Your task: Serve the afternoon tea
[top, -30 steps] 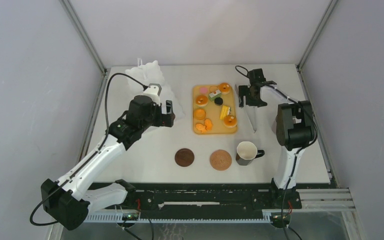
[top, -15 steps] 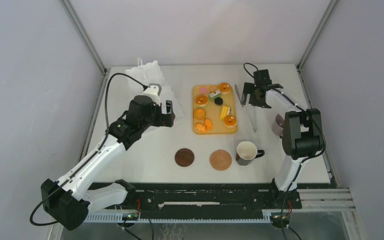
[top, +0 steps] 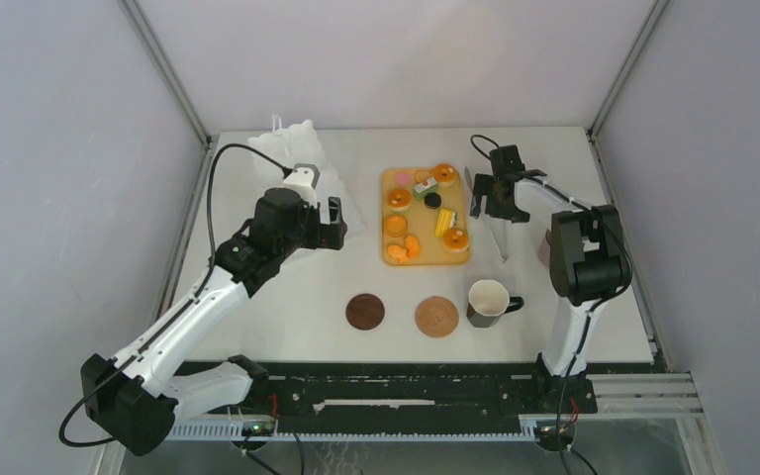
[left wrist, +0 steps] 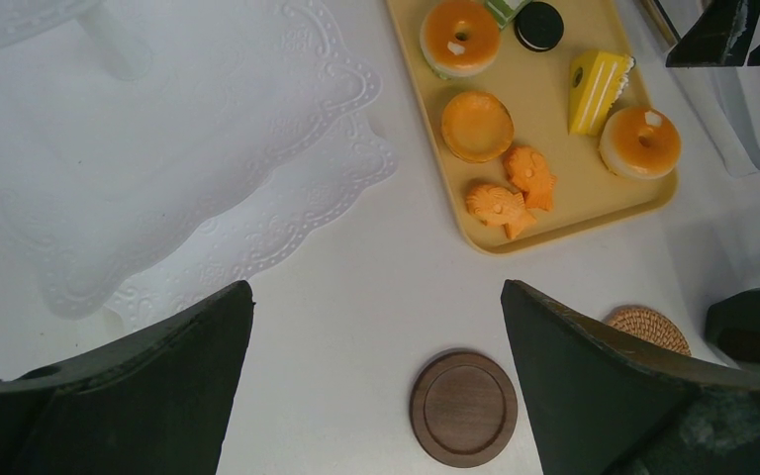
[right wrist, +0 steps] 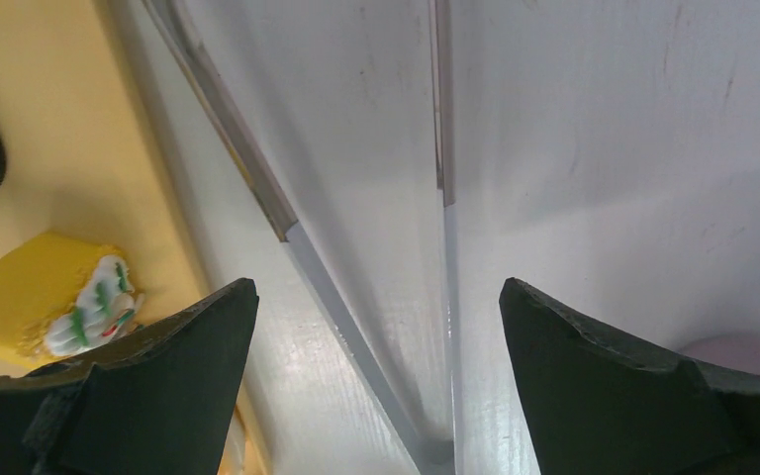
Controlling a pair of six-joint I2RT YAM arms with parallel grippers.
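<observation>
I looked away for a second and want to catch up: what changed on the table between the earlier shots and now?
The right gripper swung out to the right, then came back left over the metal tongs, open and holding nothing. The left gripper, tray, pastries, mug and coasters stayed put.

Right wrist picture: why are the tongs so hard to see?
In the right wrist view the tongs are shiny metal seen nearly edge-on, so only their thin grey arms show against the white table. In the top view they are just a thin grey sliver beside the tray.
</observation>
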